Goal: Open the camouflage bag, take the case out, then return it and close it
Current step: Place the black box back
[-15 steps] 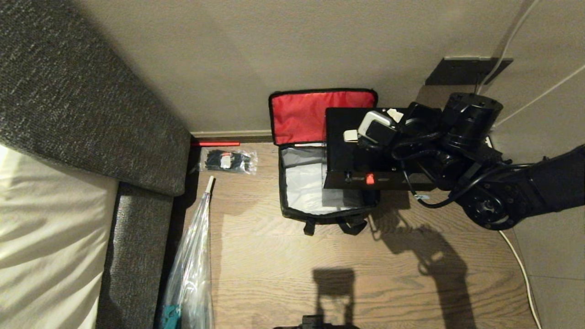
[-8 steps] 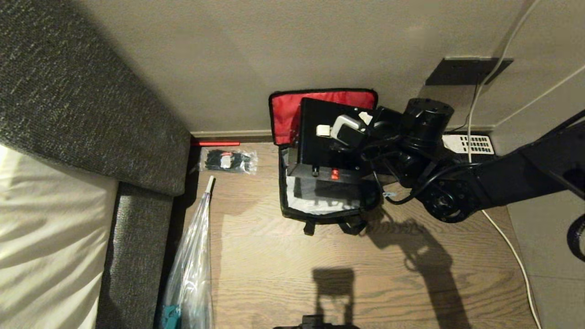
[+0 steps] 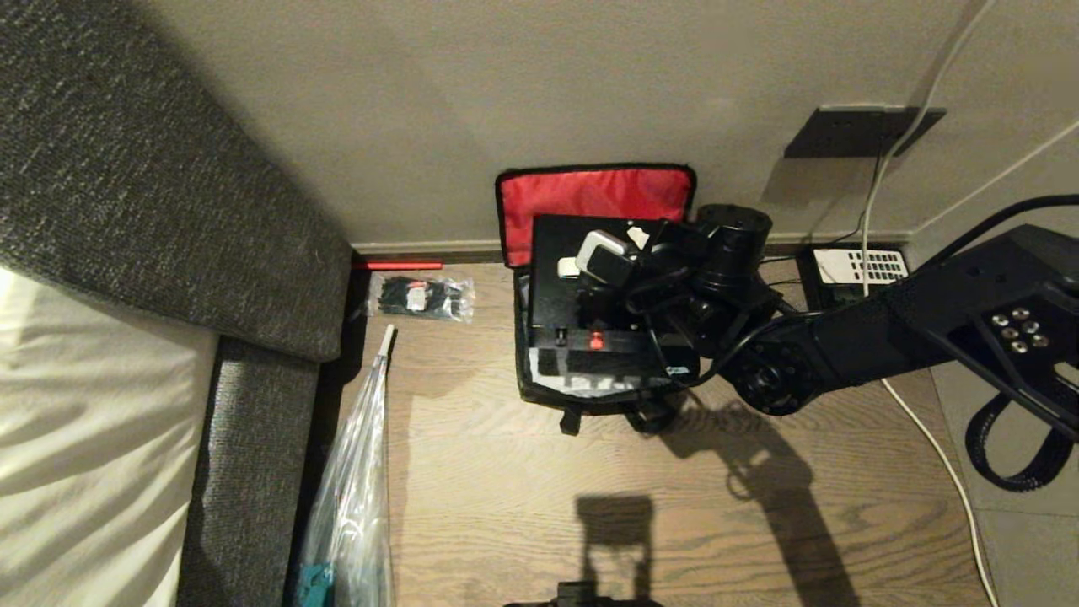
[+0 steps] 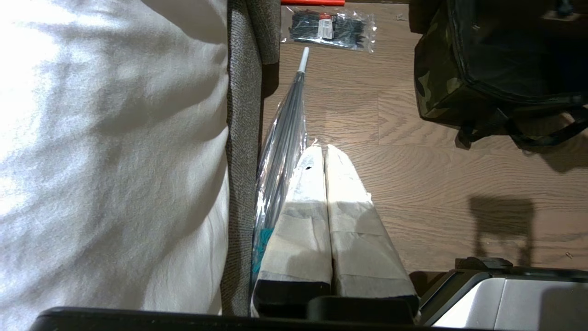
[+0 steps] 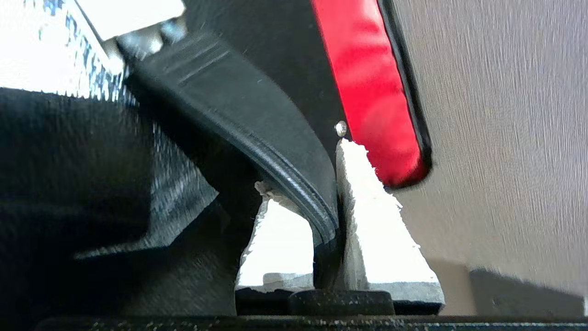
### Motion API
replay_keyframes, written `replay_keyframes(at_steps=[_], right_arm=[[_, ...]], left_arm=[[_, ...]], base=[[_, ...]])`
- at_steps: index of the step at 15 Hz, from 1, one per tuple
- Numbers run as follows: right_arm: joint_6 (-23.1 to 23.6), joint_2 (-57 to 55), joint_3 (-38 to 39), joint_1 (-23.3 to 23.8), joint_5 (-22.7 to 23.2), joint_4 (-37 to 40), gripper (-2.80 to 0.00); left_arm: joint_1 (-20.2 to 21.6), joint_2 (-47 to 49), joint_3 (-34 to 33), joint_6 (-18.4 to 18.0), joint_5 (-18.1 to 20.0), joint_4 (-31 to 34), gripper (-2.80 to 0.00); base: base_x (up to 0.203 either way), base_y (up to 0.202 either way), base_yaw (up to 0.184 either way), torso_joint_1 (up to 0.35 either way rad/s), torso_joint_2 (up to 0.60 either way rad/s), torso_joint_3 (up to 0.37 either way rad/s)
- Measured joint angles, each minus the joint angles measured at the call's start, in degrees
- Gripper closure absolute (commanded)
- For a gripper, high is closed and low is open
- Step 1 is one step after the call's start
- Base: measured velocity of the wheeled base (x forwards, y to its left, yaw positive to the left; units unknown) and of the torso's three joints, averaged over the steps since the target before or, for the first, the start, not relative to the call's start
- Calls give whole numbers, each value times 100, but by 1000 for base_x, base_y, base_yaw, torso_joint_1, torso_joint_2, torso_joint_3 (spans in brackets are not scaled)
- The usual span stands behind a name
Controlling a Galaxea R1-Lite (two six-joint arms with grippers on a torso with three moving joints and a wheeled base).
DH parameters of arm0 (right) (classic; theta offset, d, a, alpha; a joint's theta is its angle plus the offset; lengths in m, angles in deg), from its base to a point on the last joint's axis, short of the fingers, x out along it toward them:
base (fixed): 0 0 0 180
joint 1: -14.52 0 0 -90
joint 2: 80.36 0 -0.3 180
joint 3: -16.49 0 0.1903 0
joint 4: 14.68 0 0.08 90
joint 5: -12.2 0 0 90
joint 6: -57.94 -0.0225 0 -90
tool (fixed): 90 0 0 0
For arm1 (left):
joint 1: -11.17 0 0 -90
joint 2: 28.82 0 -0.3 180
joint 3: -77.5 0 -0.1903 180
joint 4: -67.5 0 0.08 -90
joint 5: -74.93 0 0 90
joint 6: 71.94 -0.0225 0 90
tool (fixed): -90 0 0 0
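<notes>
- The right hand [image 5: 337, 216], fingers clamped on the long black handle [image 5: 257, 133] of the rigid black rectangular case [image 3: 582, 291], lowers it into the open bag.
- The boxy green-black camouflage fabric bag [image 3: 590, 392] sits on the wooden floor [image 3: 506, 489] at its wall edge, red-lined lid [image 3: 590, 194] propped against the wall.
- Step in hand: returning the case. Next, likely: seat it flat, release, then fold the lid down and zip.
- The left hand [image 4: 326, 184], fingers together, hangs parked beside the grey sofa [image 4: 241, 138].

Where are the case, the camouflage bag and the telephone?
case [image 3: 560, 253], head view, bare black top face.
camouflage bag [image 3: 590, 196], head view, red lining of open lid.
telephone [image 3: 872, 265], head view, white keypad.
</notes>
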Motion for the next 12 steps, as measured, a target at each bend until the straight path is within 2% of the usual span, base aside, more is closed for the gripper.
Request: replay_keyframes(at_steps=[9, 12], right_arm=[[15, -201, -229, -62, 226, 156, 0], [-27, -123, -304, -137, 273, 472, 0]], left_arm=[[0, 0, 0, 1, -1, 0, 0], [0, 0, 0, -1, -4, 2, 0]], base=[[0, 0, 0, 0, 0, 0], [0, 0, 0, 0, 0, 0]])
